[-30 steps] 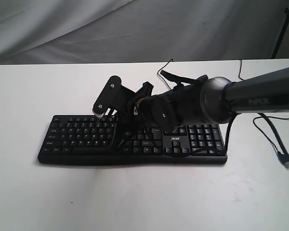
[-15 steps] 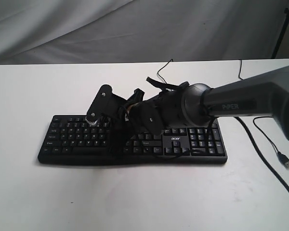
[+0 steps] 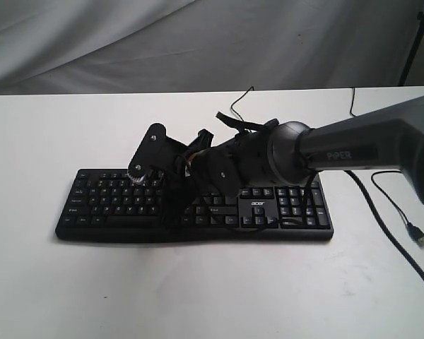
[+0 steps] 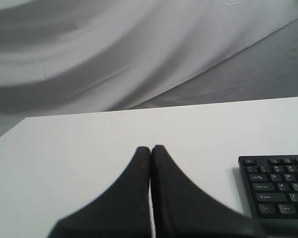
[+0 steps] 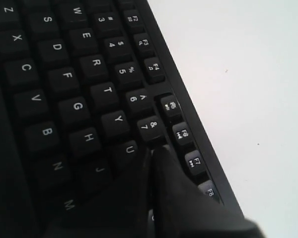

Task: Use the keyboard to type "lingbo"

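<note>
Right hand (image 5: 151, 151): both fingers are pressed together with nothing between them, forming one narrow tip for pressing keys. In the right wrist view the tip sits over the keyboard (image 5: 64, 74), just beside the U key (image 5: 129, 148) and the 7 key (image 5: 150, 126). The key directly under the tip is hidden by the fingers. You cannot tell from these views whether the tip is pressing a key or hanging just above it.

The right arm (image 3: 353, 145) reaches across the middle of the exterior view. It places the right hand over the right half of the letter block, near the top rows.

Left hand (image 4: 150, 148): also clenched and empty. It hangs over bare tabletop (image 4: 89, 148), well apart from the keys, with only one corner of the keyboard in its view. It takes no part in the current step.

The keyboard lies flat near the middle of the tabletop with its long edge toward the exterior camera. A cable ending in a USB plug (image 3: 418, 239) lies loose on the tabletop to the right.

Progress: no display is in view, so you cannot confirm which letters have been entered. Judged from the tip's position, next to U, the step in hand is probably "i". In that case "n", "g", "b" and "o" remain. Treat this as an estimate only.
</note>
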Tool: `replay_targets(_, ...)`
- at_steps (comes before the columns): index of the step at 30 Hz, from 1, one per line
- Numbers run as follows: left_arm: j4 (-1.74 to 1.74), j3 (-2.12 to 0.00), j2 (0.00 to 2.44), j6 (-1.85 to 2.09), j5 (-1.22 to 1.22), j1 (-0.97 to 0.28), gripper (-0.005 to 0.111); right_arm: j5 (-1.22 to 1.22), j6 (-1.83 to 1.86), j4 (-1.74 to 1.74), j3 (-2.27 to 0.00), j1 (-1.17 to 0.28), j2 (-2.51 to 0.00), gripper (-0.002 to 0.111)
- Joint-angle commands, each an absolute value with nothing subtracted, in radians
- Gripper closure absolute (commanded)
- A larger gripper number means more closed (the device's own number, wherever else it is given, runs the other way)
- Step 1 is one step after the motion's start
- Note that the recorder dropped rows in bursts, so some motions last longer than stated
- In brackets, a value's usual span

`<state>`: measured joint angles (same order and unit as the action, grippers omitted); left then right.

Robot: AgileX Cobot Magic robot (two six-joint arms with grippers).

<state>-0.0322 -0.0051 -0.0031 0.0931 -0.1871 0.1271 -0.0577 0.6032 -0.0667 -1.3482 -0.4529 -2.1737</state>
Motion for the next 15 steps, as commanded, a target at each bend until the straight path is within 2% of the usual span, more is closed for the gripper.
replay_targets(1, -0.032, 0.0, 0.0, 0.09, -0.183, 0.123, 0.106, -0.06, 0.605, -0.052, -1.358, -0.447, -2.194, 0.108)
replay_targets(15, -0.032, 0.0, 0.0, 0.09, -0.183, 0.123, 0.106, -0.084, 0.605, -0.058, -1.358, -0.447, -2.165, 0.108)
